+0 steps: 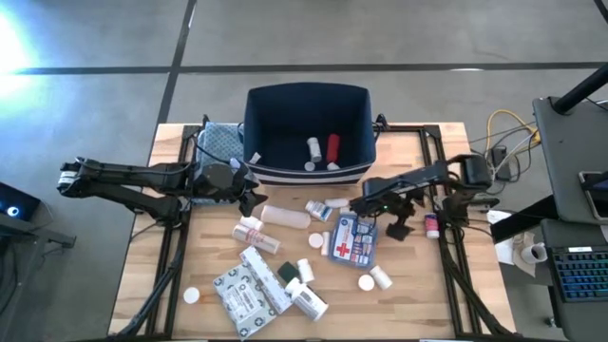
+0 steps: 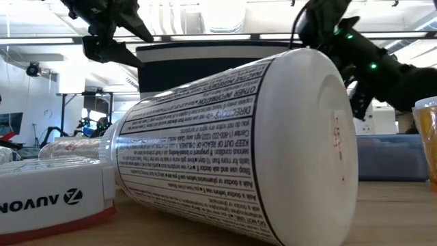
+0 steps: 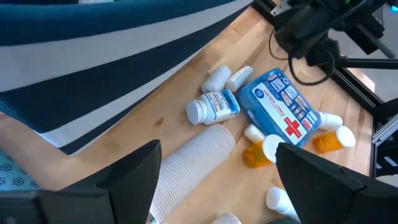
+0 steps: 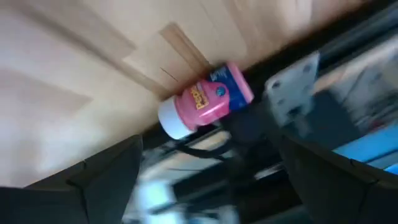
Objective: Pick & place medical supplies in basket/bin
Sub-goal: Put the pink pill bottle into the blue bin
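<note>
The white ribbed roll (image 1: 286, 216) is lying on the table just in front of the bin (image 1: 306, 133), close to the bin's white-striped front wall, with its long axis running roughly along that wall. It is sitting just beyond the left gripper (image 1: 255, 195), on the side away from the bin; in the left wrist view the roll (image 3: 193, 160) is showing between the two wide-spread fingers (image 3: 134, 171), which are holding nothing. The left arm is the nearer one, so a short reach away from the bin would likely put the jaws across the roll's width. The right gripper (image 1: 364, 203), also spread wide and empty, is hovering to the right of the first-aid box (image 1: 354, 237), above bare table. A pink bottle (image 4: 204, 99) is lying at the table's right edge.
</note>
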